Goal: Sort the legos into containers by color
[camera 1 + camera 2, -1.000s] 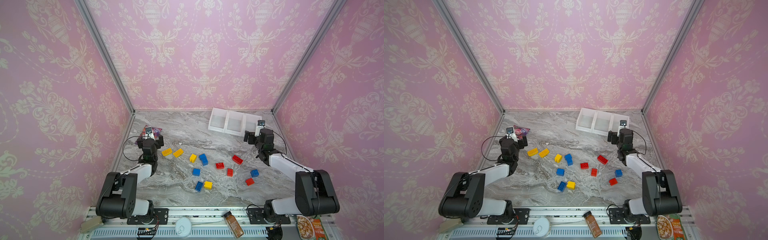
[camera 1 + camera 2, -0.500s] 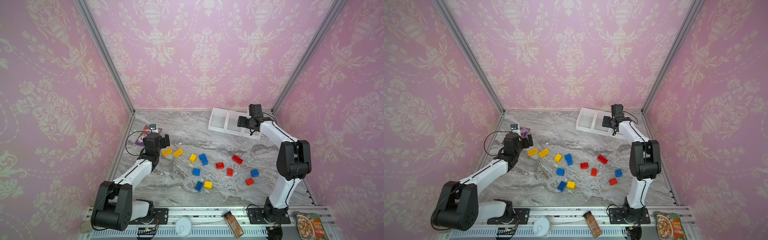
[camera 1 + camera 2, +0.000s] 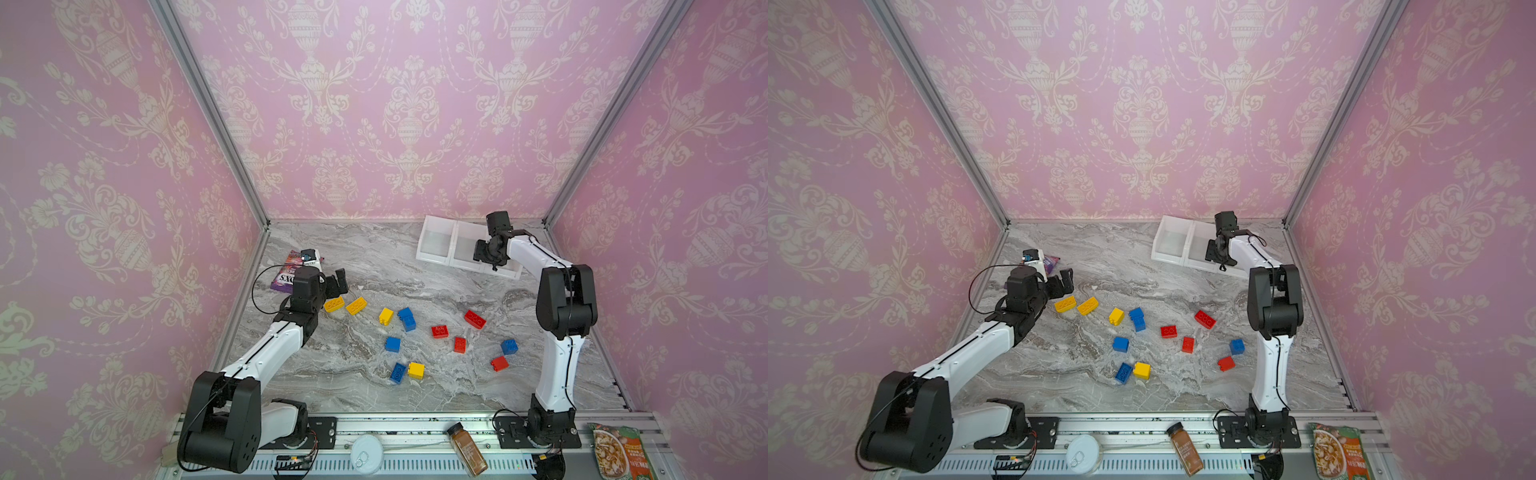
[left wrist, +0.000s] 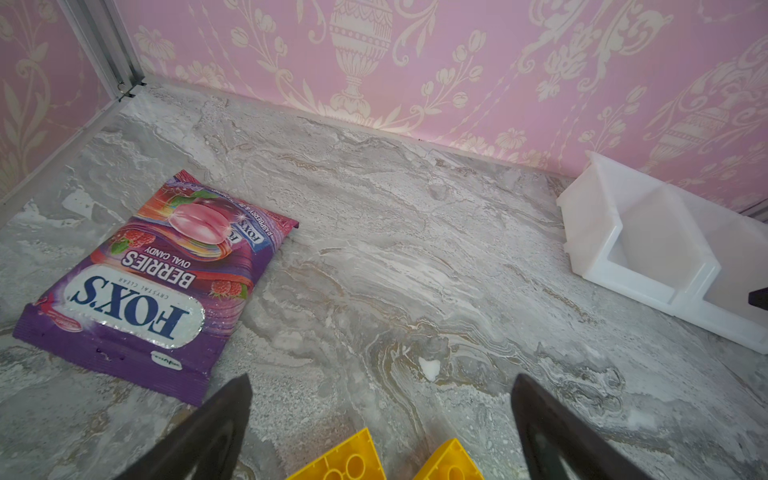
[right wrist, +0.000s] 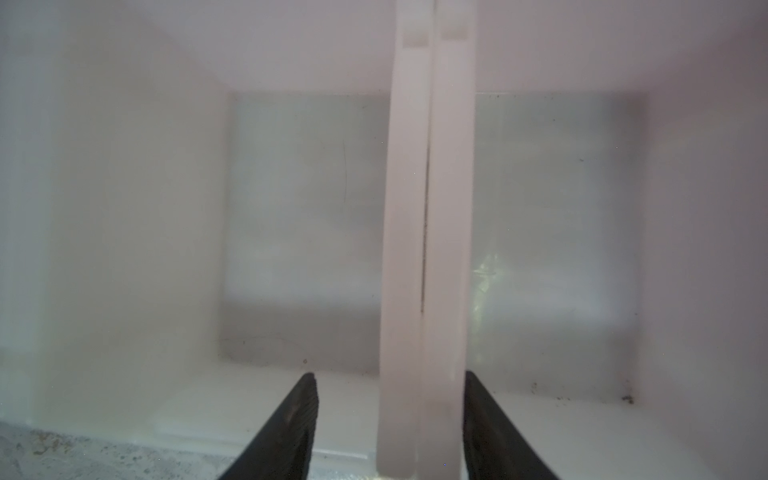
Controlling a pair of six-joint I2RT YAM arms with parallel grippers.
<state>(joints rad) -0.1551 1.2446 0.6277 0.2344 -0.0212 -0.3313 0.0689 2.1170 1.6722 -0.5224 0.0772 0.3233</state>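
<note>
Several yellow, red and blue legos lie loose on the marble table, from a yellow oblong (image 3: 334,305) to a red square (image 3: 499,363). My left gripper (image 3: 337,283) (image 3: 1061,282) (image 4: 382,378) is open just behind two yellow oblong legos (image 4: 345,457) (image 4: 451,461), holding nothing. The three joined white containers (image 3: 432,237) (image 3: 1167,237) (image 4: 598,208) stand at the back right and look empty. My right gripper (image 3: 487,257) (image 3: 1217,255) (image 5: 388,374) straddles the double wall (image 5: 428,208) between two containers. One finger touches that wall and the other stands a little apart.
A purple candy bag (image 3: 286,274) (image 4: 145,282) lies at the back left beside my left arm. On the front rail sit a spice jar (image 3: 467,449), a white lid (image 3: 366,455) and a snack packet (image 3: 619,453). Pink walls close three sides.
My right arm has come down over the containers, and its jaws have narrowed around the dividing wall. My left arm has moved to the right towards the yellow legos, staying open.
</note>
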